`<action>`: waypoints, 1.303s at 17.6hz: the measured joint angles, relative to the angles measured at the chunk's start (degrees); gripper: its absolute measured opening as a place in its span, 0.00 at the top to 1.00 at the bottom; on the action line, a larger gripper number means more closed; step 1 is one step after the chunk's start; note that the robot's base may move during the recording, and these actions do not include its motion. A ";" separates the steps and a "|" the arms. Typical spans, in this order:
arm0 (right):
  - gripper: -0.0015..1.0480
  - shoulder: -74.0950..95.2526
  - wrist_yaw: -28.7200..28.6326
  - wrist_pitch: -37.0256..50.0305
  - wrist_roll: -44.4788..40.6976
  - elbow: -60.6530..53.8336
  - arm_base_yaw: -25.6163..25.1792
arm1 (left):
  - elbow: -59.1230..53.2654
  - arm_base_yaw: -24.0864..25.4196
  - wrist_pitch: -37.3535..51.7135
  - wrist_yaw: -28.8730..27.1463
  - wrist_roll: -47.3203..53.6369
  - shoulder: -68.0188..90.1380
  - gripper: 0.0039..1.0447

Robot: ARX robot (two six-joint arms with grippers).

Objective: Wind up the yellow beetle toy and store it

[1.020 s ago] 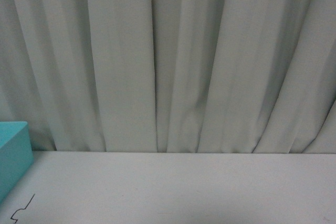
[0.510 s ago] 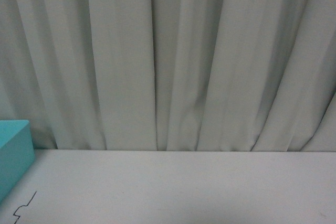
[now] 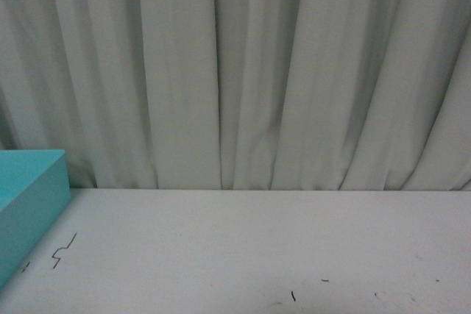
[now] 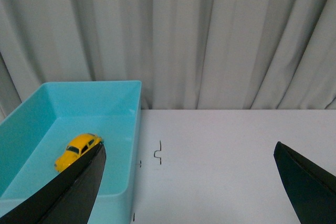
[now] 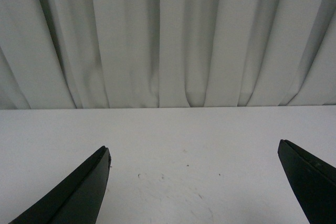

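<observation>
The yellow beetle toy [image 4: 77, 148] apparently lies stored in the teal bin [image 4: 123, 129]; both claws gape empty, leaving only retreat.

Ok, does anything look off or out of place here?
Nothing stands out. The yellow beetle toy sits upright inside the turquoise bin, and both grippers, left and right, are open and empty over the white table.

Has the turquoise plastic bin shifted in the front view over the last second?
Yes. The turquoise plastic bin sits higher and reaches further right, but the white table's back edge rose equally, so the camera likely moved, not the bin.
</observation>
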 joint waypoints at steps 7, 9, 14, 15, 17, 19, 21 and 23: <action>0.06 0.00 0.00 0.02 0.00 0.00 0.00 | 0.00 0.00 0.13 0.00 0.00 0.00 0.06; 0.06 0.00 0.00 0.00 0.00 0.00 0.00 | 0.00 0.00 0.11 0.00 0.00 0.00 0.06; 0.06 0.02 0.02 -0.11 0.00 0.00 0.00 | 0.00 0.00 -0.13 -0.02 0.00 0.00 0.06; 0.06 -0.04 0.02 0.24 0.00 0.00 0.00 | 0.00 0.00 0.20 0.02 0.00 0.00 0.06; 0.06 -0.02 0.00 0.09 0.00 0.00 0.00 | 0.00 0.00 -0.02 -0.02 0.00 0.00 0.06; 0.06 -0.02 0.00 -0.04 0.02 0.00 0.00 | 0.00 0.00 -0.04 0.00 0.00 0.00 0.06; 0.06 -0.02 0.00 -0.02 0.00 0.00 0.00 | 0.00 0.00 -0.04 0.00 0.00 0.00 0.06; 0.06 -0.02 0.00 -0.02 0.00 0.00 0.00 | 0.00 0.00 -0.04 0.00 0.00 0.00 0.06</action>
